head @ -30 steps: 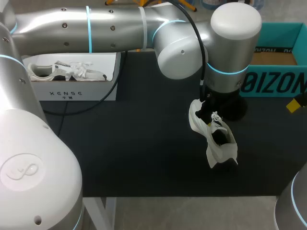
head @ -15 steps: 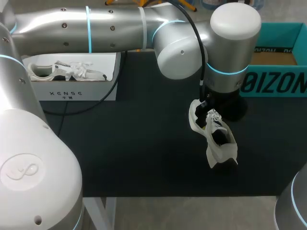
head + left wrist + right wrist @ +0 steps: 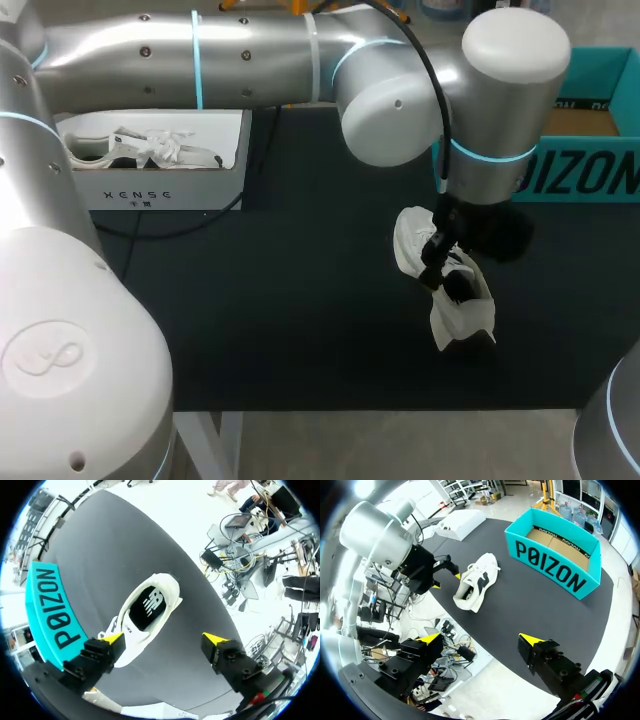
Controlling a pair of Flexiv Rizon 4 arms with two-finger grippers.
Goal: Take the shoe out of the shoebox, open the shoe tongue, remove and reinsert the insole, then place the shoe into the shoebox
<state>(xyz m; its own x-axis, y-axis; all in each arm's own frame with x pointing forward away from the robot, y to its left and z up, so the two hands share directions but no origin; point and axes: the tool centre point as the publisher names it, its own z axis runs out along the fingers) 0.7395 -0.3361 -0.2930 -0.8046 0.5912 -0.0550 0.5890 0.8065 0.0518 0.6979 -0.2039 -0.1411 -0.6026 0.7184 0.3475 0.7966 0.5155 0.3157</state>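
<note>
1. On the black worktop (image 3: 280, 300), right of the middle, the white shoe (image 3: 445, 285) lies out of the box. It is near the teal shoebox (image 3: 590, 175) but apart from it.
2. In the left wrist view its opening faces up, and the dark insole (image 3: 147, 611) appears to sit flat inside. The laces look loose at the end nearer the shoebox.
3. The left pincer (image 3: 165, 640) hangs over the shoe, released, with its yellow tips wide apart and nothing held between them. One tip is just beside the laced end; I cannot tell whether it touches.
4. The left arm comes in from the left and reaches past the middle to get there.
5. The shoebox stands open, and only its bare cardboard floor shows.
6. The right pincer (image 3: 481, 639) is also released and holds nothing. It hovers well away from the shoe, off toward the worktop's right side.
7. At the far left a white box (image 3: 160, 185) holds a second white shoe (image 3: 140, 148); nothing touches it.
8. Progress, as a judgement: taking the shoe out is done. With the pincer over the laced end, the step in hand looks like work on the tongue or insole. The pictures do not show whether the insole has been out and back in.
9. Whichever it is, the shoe has not yet been put back in the shoebox.
</note>
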